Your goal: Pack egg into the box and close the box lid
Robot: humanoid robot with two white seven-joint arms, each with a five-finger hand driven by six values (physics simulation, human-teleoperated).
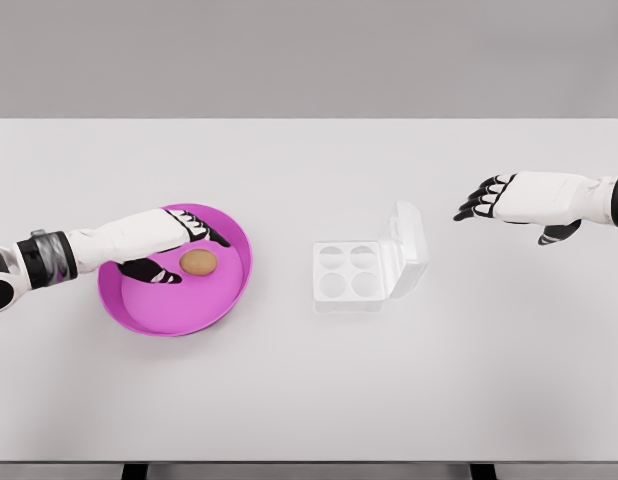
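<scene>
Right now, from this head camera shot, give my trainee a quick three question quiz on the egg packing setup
1. True or false: the egg already sits in the box.
2. Which hand is at the egg: A) left hand B) right hand?
3. How many cups does the box show?

Key: 1 false, it lies in the pink bowl. 2 A. 3 four, all empty, lid raised.
</scene>
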